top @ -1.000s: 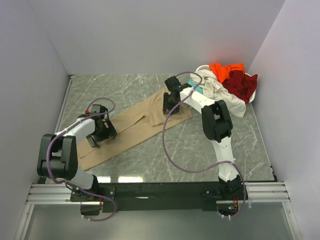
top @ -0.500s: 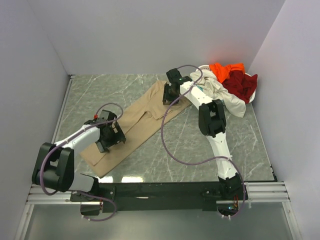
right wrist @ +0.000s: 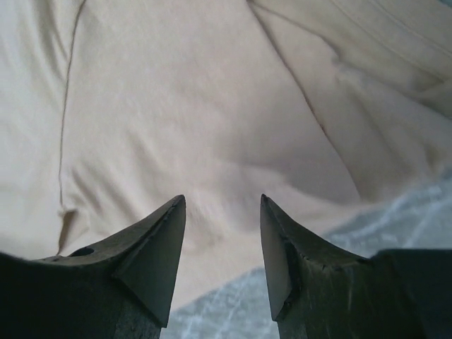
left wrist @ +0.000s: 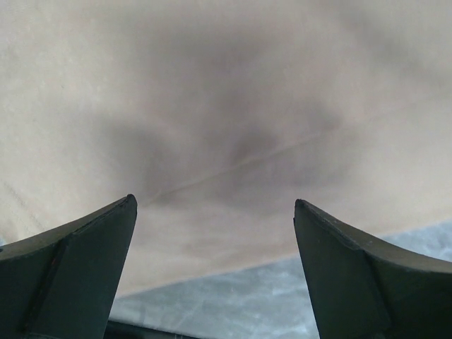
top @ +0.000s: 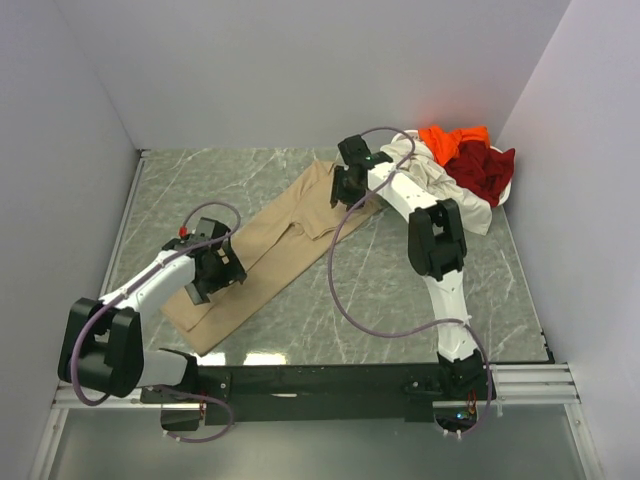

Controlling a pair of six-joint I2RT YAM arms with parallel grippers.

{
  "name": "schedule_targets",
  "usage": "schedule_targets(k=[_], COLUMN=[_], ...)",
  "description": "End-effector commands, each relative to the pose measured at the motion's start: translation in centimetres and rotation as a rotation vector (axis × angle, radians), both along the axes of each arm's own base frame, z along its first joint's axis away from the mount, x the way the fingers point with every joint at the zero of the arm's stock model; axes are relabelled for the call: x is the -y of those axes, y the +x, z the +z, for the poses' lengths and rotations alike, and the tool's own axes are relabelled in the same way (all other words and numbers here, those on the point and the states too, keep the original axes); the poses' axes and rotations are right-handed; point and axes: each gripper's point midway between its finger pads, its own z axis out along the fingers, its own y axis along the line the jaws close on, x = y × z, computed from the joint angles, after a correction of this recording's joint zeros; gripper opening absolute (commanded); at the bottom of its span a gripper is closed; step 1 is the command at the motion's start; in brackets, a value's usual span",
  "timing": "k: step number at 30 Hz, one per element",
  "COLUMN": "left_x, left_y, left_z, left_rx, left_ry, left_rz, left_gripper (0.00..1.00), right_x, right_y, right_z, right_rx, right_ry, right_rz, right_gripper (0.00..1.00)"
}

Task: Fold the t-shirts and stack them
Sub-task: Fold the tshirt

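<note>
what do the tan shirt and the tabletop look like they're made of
Tan t-shirt: soft matte cloth, probably cotton knit; it lies in gentle creases and shows a stitched seam. Tabletop: hard, smooth, grey-green with pale veins like marble, slightly glossy; real stone or printed laminate, can't tell.

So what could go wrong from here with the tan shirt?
The left gripper and the right gripper both stand open over the flat tan shirt, gripping nothing. Closing could pinch only the top layer and spoil the fold. The right arm passes close by the pile of shirts in the back corner, so a swing might drag the cream shirt along.
</note>
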Motion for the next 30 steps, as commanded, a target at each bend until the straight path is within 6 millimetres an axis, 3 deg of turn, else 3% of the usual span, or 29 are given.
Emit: schedule_targets(k=[1,3,6,12,20,24,30], left_x=[-0.7,-0.7,-0.8,-0.5,0.5,1.4,3.7], left_y=[1.2,2.0,2.5,1.4,-0.2,-0.9,-1.9], left_z=[0.0,0.6,1.2,-1.3,-4.6,-4.9,-4.3], left_rx=[0.07,0.136,0.174,0.105,0.003,-0.032,-0.079], left_ry=[0.036,0.024,0.023,0.015,-0.025,-0.067,-0.156], left_rz=[0.026,0.044,0.057,0.032,-0.029,-0.048,-0.092], left_gripper=[0.99,1.0,0.99,0.99,0.99,0.99,0.99], right_x=[-0.7,-1.2,-1.5,-1.7,-1.3,-1.0,-0.9], right_y=[-0.8,-1.7,-3.3,-3.9,-3.3,-2.8,-0.2], right_z=[4.1,3.9,1.9,-1.1,-3.5,-4.2,-4.1], right_rx=[0.085,0.076,0.024,-0.06,-0.102,-0.118,-0.103], right_ry=[0.028,0.039,0.029,0.005,-0.049,-0.078,-0.065], right_rz=[0.016,0.031,0.043,0.045,0.036,0.024,-0.021], right_gripper=[0.54,0.54,0.54,0.54,0.53,0.52,0.5])
